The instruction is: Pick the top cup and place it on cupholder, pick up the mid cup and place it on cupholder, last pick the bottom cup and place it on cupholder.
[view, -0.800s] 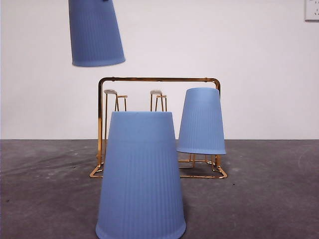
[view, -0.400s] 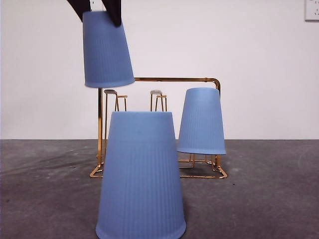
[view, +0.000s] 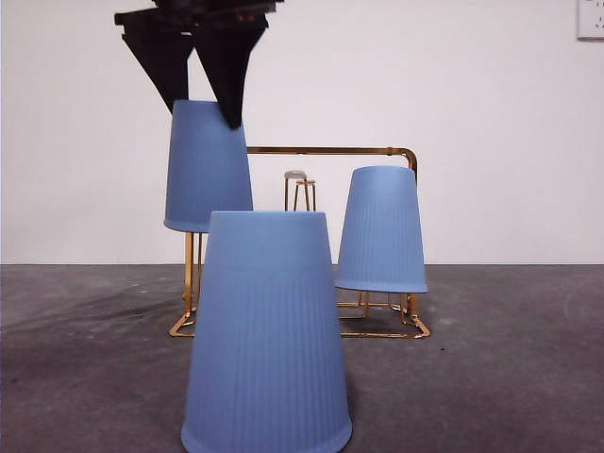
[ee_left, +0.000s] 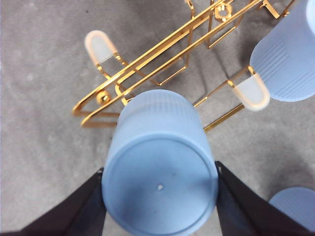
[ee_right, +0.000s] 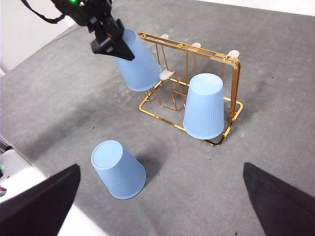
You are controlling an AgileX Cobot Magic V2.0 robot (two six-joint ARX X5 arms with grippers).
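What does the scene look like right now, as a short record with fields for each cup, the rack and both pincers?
held cup: blue cup, upside down, gripped near its closed end by the left pincer, over a corner of the cupholder
racked cup: second blue cup, upside down on a cupholder prong
table cup: third blue cup, upside down on the grey table, apart from the cupholder
free prongs: at least one white-tipped prong uncovered
right pincer: open, high above the table, holding nothing
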